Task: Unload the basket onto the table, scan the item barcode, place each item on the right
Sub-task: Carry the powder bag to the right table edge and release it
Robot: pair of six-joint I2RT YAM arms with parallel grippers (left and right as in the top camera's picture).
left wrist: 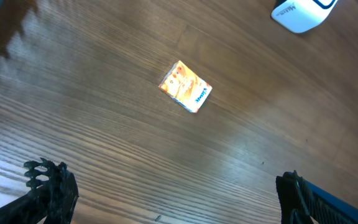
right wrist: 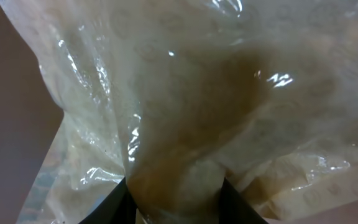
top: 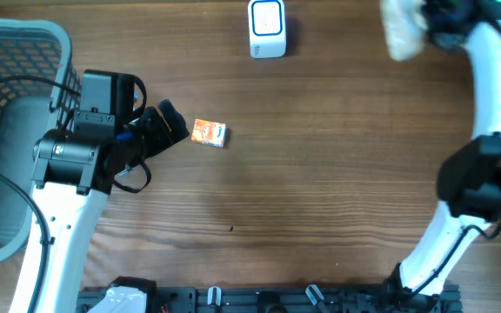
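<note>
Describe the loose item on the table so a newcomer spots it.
On the brown wooden table, just in front of the open left gripper, lies a small flat orange box. It is the only orange thing; the white blue-rimmed scanner block sits apart.

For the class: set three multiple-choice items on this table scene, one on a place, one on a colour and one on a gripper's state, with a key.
1. Where does the basket stand?
A) far left B) centre C) far right
2. What colour is the small box?
A) blue B) orange C) green
3. How is the left gripper?
A) shut on the box B) shut on nothing C) open and empty

Key: A, the overhead view shows it at the left edge; B, its face is orange; C, its jaws stand wide apart and the box lies free ahead.
</note>
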